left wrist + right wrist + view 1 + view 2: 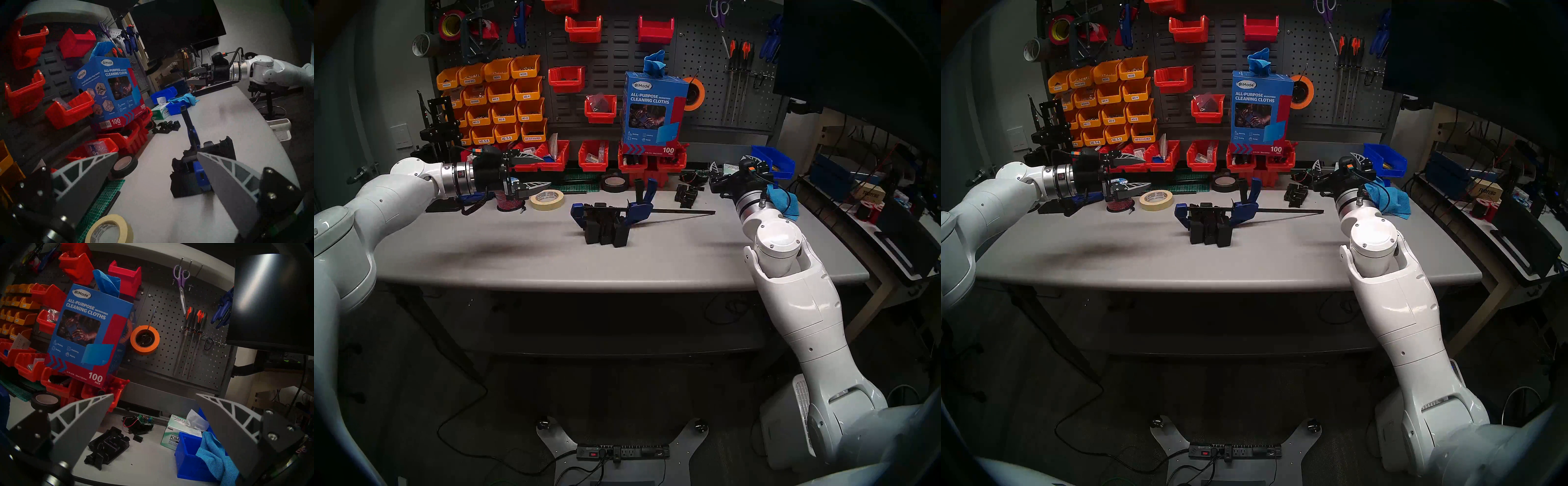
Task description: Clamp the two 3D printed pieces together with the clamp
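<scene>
The clamp [639, 207] lies mid-table, its bar pointing right and its trigger handle sticking up. Its two blue jaws stand close on either side of the two black 3D printed pieces [605, 228], which stand side by side between them. They also show in the head stereo right view: the clamp [1246, 207] and the pieces [1209, 228]. My left gripper [547, 171] is open and empty, above the table well left of the clamp. The left wrist view shows the clamp [200, 176] and the pieces [183, 178] ahead. My right gripper [729, 162] is open and empty at the back right.
A masking tape roll [547, 199] and a black tape roll [614, 183] lie behind the clamp. Knobbly black parts [686, 196] sit at the back right, near a blue bin [188, 460], a blue cloth [784, 202] and a tissue box [176, 431]. Red bins [592, 156] line the back.
</scene>
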